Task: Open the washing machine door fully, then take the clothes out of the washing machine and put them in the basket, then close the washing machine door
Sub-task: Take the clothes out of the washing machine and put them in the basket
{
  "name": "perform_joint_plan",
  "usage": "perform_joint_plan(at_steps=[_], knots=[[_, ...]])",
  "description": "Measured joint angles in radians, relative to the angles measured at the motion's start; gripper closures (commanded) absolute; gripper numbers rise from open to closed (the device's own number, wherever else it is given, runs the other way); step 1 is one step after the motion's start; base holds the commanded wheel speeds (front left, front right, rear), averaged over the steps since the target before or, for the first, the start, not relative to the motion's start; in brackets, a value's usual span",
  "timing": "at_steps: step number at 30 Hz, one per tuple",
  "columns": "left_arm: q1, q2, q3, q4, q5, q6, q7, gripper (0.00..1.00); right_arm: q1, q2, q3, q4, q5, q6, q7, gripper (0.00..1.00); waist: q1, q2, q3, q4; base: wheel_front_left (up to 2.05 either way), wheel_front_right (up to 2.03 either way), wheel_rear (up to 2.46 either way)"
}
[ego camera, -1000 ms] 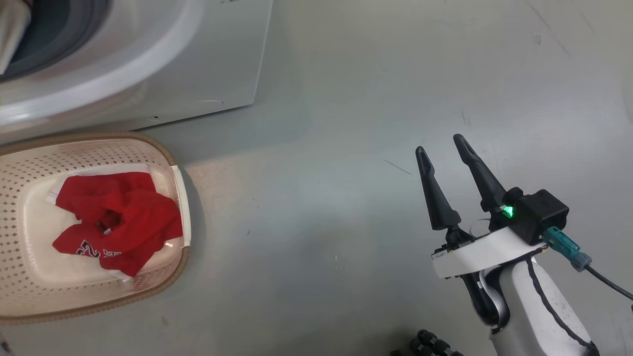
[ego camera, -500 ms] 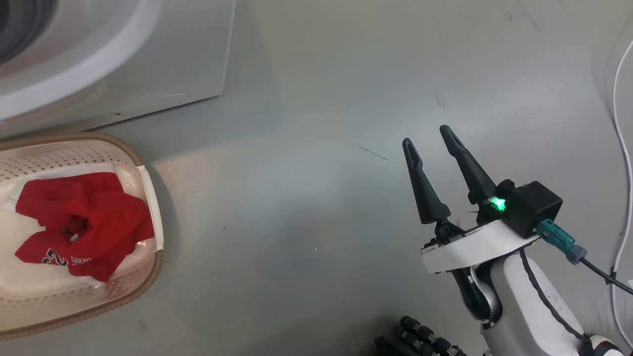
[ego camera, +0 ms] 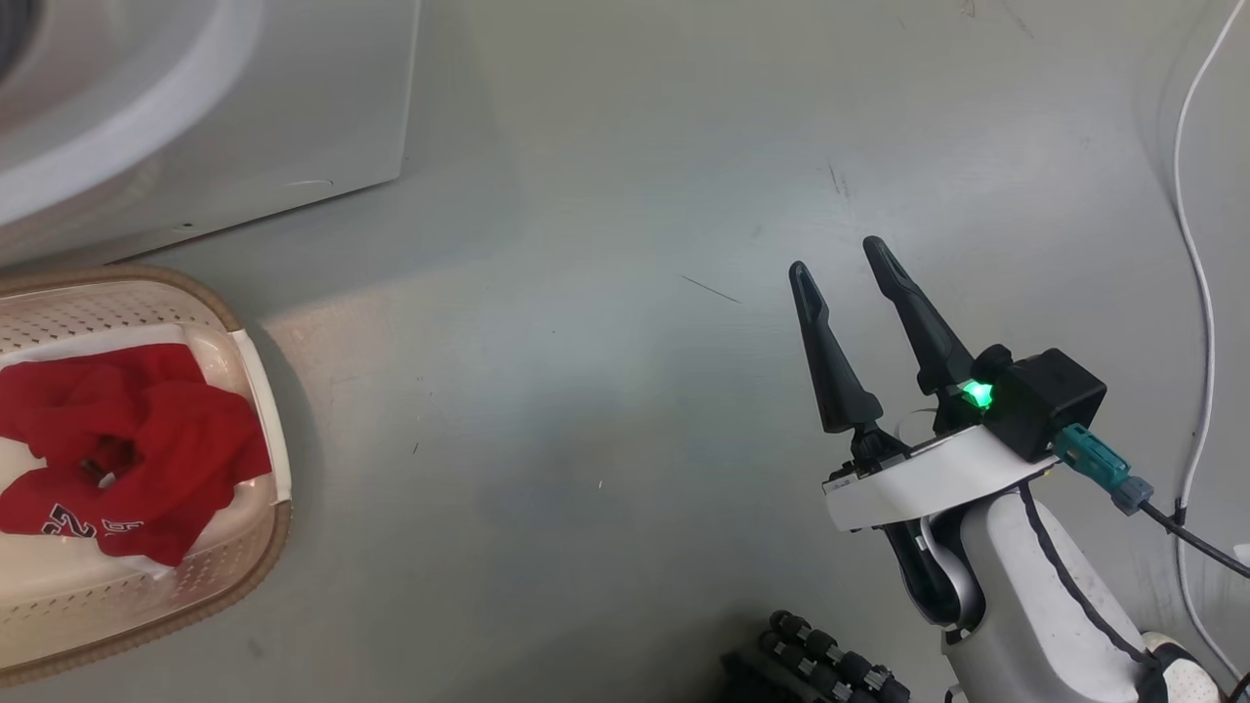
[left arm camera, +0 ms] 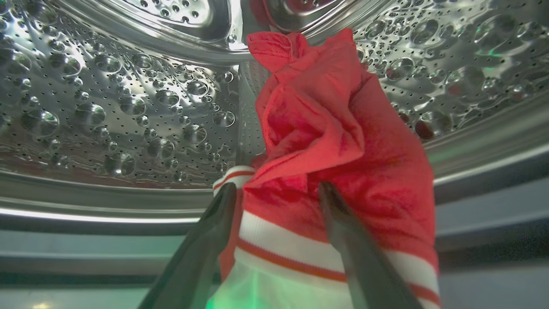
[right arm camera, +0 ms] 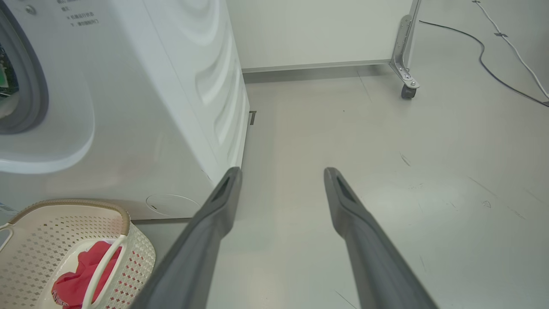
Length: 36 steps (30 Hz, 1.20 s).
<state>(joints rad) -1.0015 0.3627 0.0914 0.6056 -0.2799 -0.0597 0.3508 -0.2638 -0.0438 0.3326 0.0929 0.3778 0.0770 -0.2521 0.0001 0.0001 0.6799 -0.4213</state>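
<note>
In the left wrist view my left gripper is inside the perforated steel drum of the washing machine. Its jaws stand wide open, and a red garment with white stripes bunches between and above the fingers. Another red piece of the clothes lies in the cream basket, which stands on the floor in front of the white washing machine. My right gripper hovers open and empty over bare floor, well to the right of the basket. The washing machine door is out of view.
A white cable runs along the floor at the far right. A black ribbed part shows at the bottom edge. In the right wrist view a caster wheel and a dark cable are beyond the machine's side.
The head camera has swung to the right, so the basket and the machine slid toward the left edge. The right gripper stays open, much where it was.
</note>
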Motion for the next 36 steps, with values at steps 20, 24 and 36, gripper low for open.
perform_joint_plan(at_steps=[20,24,36], knots=[[-0.051,0.0,-0.024,0.073,0.008,-0.017,-0.044,1.0,-0.017,0.0,0.006,0.0,-0.002,-0.019,0.0,0.0,0.0,0.0,0.005,-0.006,0.0,0.0,0.0],[-0.051,-0.01,-0.027,0.09,0.007,-0.028,-0.082,1.0,-0.018,0.0,0.003,0.001,-0.004,-0.027,0.0,0.0,0.0,0.0,-0.006,0.004,0.0,0.0,0.0],[-0.013,-0.088,-0.032,0.123,-0.021,-0.044,-0.228,1.0,-0.019,0.0,-0.031,0.017,-0.049,-0.027,0.0,0.0,0.0,0.0,-0.064,0.055,0.0,0.0,0.0]])
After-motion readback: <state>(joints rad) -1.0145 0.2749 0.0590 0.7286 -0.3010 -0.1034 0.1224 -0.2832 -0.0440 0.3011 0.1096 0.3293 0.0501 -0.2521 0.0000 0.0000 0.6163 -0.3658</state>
